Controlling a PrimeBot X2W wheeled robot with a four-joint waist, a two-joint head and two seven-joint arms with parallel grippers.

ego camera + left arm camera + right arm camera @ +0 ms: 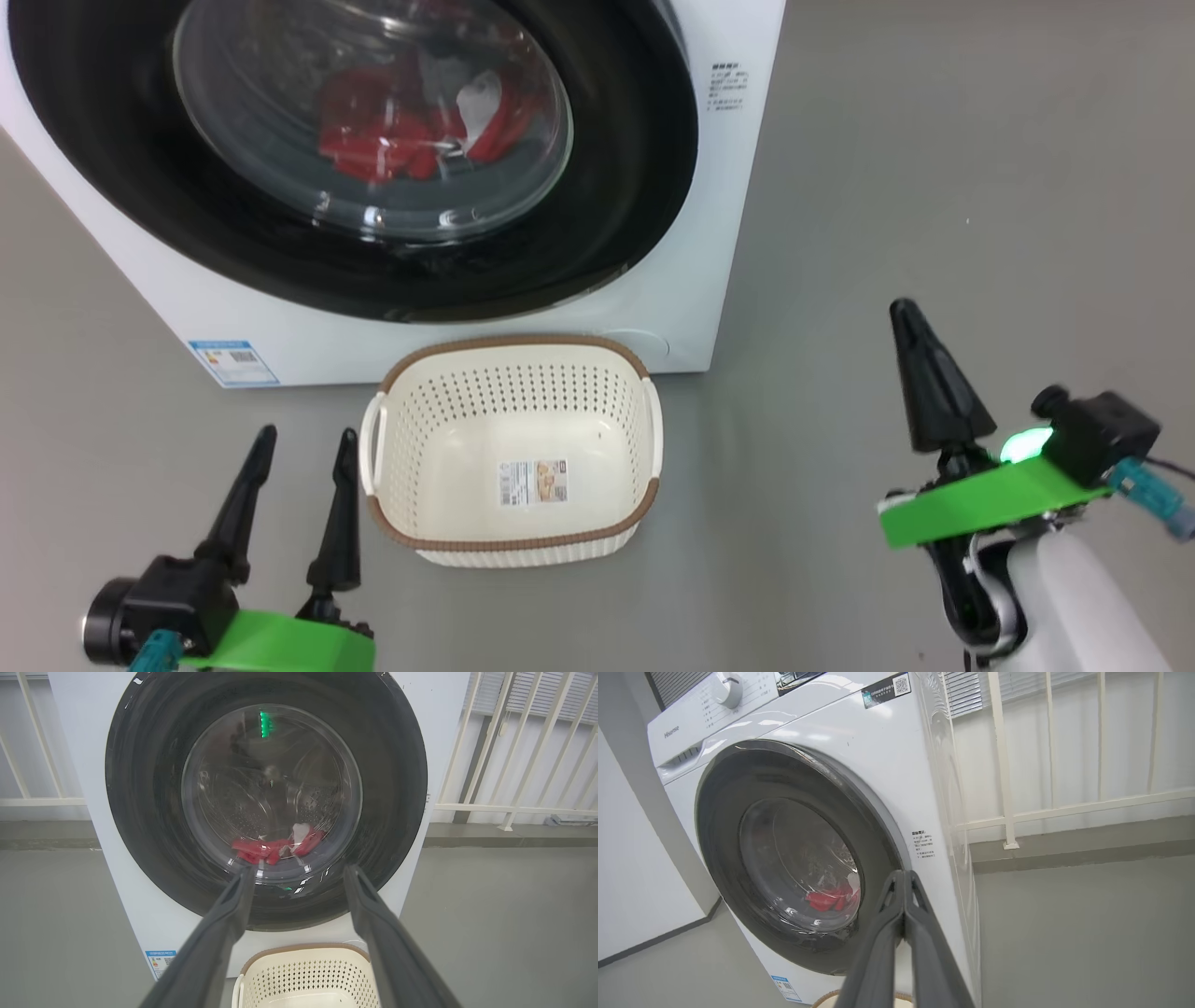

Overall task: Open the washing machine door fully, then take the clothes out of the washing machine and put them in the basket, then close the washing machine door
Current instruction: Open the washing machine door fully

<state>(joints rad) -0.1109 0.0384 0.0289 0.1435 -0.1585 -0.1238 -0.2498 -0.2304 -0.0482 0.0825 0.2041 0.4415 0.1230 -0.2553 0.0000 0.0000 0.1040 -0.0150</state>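
Standing shut, the washing machine door is seen with its glossy black rim flat against the front of the white Hisense washing machine. Behind the bulging glass window the red clothes are heaped low in the drum, with a white patch showing among them. Directly in front of the washing machine, below the door, the cream perforated basket is set on the grey floor, close to the machine's base — a paper label is fixed to its bottom. A small blue label is stuck at the machine's lower front corner, to the robot's left of the basket. The left gripper is held in front of the washing machine, just beside the basket's left handle and apart from it; its two dark fingers are spread, with nothing held between them. The right gripper is raised off the machine's right front corner, well apart from the basket — its fingers are pressed together at the tips, with nothing gripped. A white railing is seen beyond the machine's right side.
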